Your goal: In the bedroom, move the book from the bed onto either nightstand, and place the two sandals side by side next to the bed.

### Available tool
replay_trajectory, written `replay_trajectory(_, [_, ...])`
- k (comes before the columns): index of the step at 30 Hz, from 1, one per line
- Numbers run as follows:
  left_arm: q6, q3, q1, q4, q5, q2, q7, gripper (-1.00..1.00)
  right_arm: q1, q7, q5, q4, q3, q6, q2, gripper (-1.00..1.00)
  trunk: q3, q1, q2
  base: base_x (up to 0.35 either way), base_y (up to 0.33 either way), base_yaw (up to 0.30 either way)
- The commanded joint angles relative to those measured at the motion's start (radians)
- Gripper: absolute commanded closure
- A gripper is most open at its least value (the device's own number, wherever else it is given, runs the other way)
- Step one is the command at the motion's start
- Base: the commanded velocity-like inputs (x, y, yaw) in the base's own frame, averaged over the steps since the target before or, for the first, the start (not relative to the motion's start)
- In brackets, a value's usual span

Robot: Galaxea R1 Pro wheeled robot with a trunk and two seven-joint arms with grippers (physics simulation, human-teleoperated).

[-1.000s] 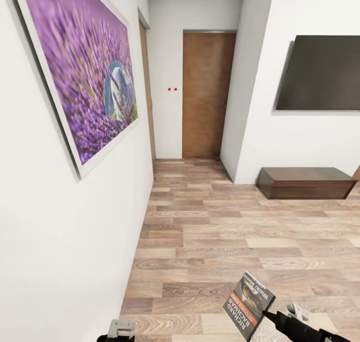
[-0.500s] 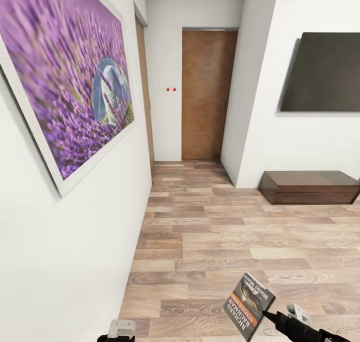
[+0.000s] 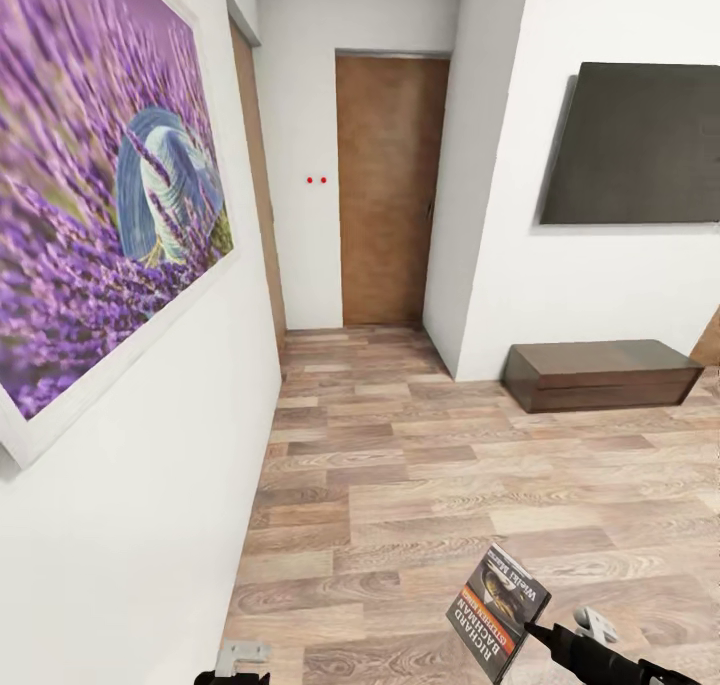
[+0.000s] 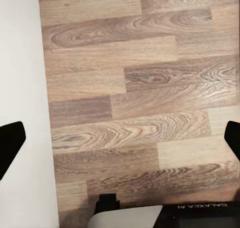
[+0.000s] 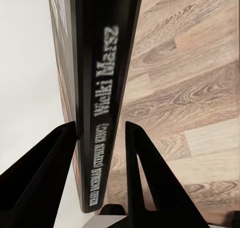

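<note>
A wood-plank hallway (image 3: 420,465); the right gripper (image 5: 100,153) clamps the book (image 3: 498,610) upright by its spine for carrying, the left gripper (image 4: 120,138) spread, idle.

Right end effector (image 5: 100,138) is low at the robot's right with both fingers pinching the book (image 3: 497,611), while the left end effector (image 4: 120,138) looks spread wide, I think.
</note>
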Motion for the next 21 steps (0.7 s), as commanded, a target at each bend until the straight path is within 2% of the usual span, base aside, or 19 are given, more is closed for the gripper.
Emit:
replay_trajectory(1, [-0.003,0.009,-0.001,0.001,-0.010,0.000,-0.001,-1.00,-0.002,0.005,-0.011,0.003,0.001,0.008,0.000,1.00,-0.002,0.001,-0.002,0.331,0.000,-0.120])
replay_trajectory(21, [-0.003,0.008,-0.001,0.000,-0.010,0.000,-0.001,-1.00,-0.002,0.005,-0.011,0.003,0.002,0.009,0.000,1.00,-0.002,0.001,-0.002,0.330,0.000,-0.016])
